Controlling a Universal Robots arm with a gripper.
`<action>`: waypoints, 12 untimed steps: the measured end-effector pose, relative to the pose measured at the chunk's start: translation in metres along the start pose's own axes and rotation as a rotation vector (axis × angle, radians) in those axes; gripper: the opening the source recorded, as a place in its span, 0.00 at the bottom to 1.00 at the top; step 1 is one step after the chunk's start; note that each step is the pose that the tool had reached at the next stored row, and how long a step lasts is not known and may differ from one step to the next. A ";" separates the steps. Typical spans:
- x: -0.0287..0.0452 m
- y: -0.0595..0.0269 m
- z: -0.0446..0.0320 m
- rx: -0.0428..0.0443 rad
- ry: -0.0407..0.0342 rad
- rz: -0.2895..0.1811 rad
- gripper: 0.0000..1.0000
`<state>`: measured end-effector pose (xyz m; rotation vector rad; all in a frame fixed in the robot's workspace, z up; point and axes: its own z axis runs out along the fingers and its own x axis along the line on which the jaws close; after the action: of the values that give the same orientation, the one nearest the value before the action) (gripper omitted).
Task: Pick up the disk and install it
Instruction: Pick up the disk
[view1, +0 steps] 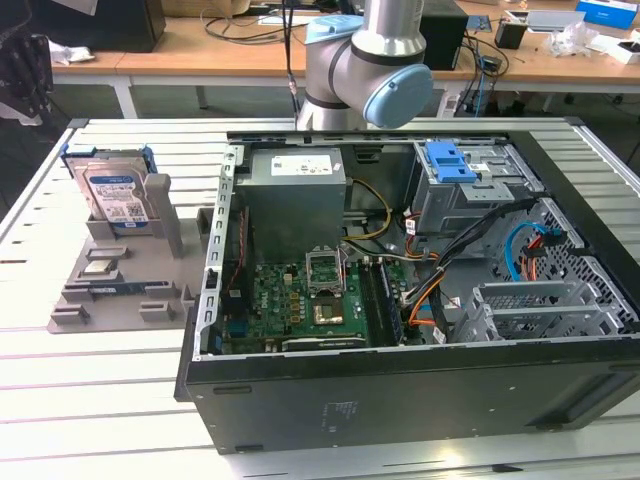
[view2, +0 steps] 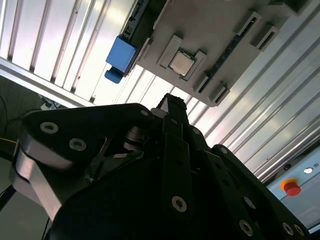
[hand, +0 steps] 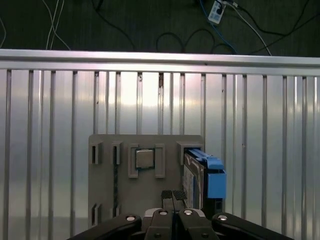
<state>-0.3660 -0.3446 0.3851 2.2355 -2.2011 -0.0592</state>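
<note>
The disk stands on edge in a slot of the grey holder plate, at the exterior view's left on the slatted table. It is silver with a white-and-blue label and blue side rails. In the first wrist view the disk appears edge-on, its blue rail beside it. The second wrist view catches the disk's blue rail end. My gripper hangs well above the holder, well away from the disk, fingers pressed together and holding nothing. In the second wrist view the gripper points down at the plate.
The open computer case takes up the middle and the exterior view's right, with a grey power-supply box, motherboard and a blue-latched drive bay. A processor chip sits on the holder. A red button is near the table's edge.
</note>
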 end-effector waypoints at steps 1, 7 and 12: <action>0.0000 0.0000 0.0000 0.0001 0.0000 -0.001 0.17; 0.0000 0.0000 0.0000 0.0000 0.0002 -0.006 0.42; 0.0000 0.0000 0.0000 -0.0002 0.0003 -0.009 0.48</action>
<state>-0.3660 -0.3446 0.3851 2.2458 -2.1904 -0.0591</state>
